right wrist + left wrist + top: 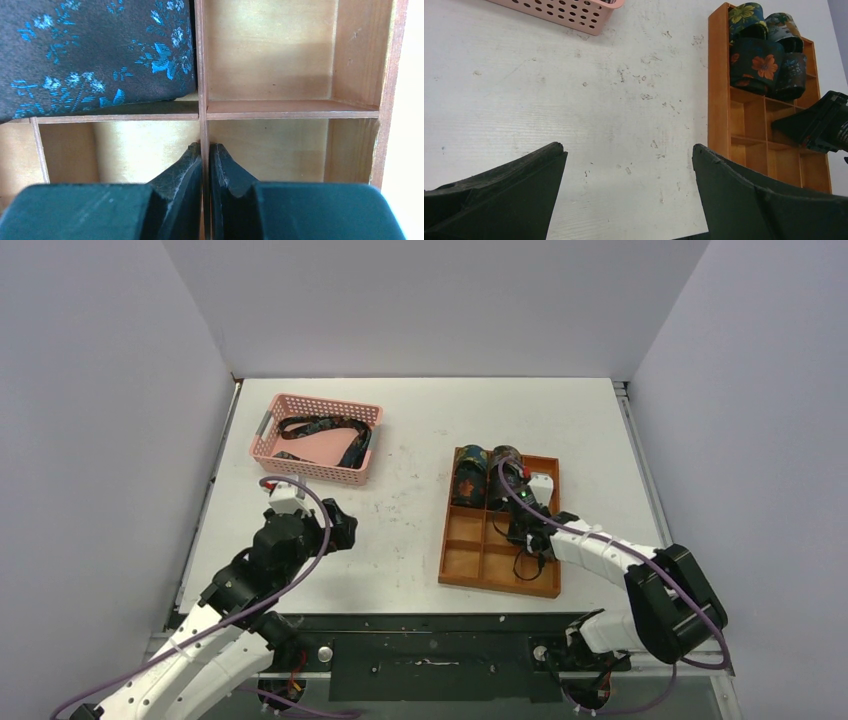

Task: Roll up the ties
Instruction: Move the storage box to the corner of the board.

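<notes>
**While four rolls sit stowed, more ties wait in the basket**

With four rolled ties [754, 60] lodged in the far compartments of the tray [497, 585], the step in hand looks like the end of a stowing. The right gripper [205, 147] hangs inside the tray, its fingers drawn almost together with a divider [201, 75] showing in the slit between them. Whether they pinch it cannot be told. One roll lies just beyond and left of those fingertips.

The left gripper [626, 146] hovers over the table [400, 520], jaws spread wide and holding nothing. The loose ties [325, 428] lie tangled in the pink basket [300, 472], beyond its fingers and slightly left.

The next move probably calls for the left arm to reach over the basket's near wall and draw one tie out. The right, if it does have hold of the divider, should stay down and shift the tray by it before letting go. Open table between basket and tray offers room for rolling, and the tray's edge stands to the right of the left fingers.
</notes>
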`<state>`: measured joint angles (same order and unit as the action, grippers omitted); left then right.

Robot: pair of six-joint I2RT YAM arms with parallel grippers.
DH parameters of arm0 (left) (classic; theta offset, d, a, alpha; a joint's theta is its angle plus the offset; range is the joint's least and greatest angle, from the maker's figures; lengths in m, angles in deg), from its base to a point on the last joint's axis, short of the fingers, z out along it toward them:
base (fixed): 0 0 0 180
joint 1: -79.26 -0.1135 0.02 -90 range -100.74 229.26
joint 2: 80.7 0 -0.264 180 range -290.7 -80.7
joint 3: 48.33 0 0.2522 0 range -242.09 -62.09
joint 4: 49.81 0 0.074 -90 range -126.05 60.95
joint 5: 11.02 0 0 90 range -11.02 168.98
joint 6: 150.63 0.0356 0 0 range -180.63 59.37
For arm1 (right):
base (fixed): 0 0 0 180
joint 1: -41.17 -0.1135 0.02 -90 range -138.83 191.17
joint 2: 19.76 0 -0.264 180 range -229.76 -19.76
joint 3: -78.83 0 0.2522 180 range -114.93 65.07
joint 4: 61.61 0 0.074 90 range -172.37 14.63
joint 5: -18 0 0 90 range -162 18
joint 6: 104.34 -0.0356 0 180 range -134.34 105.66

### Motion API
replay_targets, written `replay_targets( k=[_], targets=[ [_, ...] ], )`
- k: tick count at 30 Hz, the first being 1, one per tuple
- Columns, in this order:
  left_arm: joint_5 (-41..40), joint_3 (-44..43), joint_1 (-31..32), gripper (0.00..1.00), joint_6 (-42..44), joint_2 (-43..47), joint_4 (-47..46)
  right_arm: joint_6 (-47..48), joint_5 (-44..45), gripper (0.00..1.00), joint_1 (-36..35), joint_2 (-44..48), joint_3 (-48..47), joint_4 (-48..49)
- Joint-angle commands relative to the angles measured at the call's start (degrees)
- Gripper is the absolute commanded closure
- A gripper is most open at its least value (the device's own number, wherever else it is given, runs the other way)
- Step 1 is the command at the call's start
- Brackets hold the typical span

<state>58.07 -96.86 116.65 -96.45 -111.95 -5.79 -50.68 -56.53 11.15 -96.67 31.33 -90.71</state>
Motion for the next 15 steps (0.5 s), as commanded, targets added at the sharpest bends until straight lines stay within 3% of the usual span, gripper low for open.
replay_targets(
  k=[1, 8, 15],
  targets=[
    [1.29, -2.22, 0.14, 0.02, -0.56, -0.61, -1.1, -5.32, 1.42, 0.95, 4.82, 1.27, -2.28, 4.43],
    [1.31, -3.03, 0.22, 0.02, -1.27, -1.97, 0.51, -12.7, 5.64, 0.95, 5.92, -7.86, -8.15, 9.95],
    [-0.96, -2.63, 1.94, 0.02, -1.64, -0.53, 1.68, -11.55, 5.73, 0.95, 9.31, -17.38, -20.11, 8.88]
  ],
)
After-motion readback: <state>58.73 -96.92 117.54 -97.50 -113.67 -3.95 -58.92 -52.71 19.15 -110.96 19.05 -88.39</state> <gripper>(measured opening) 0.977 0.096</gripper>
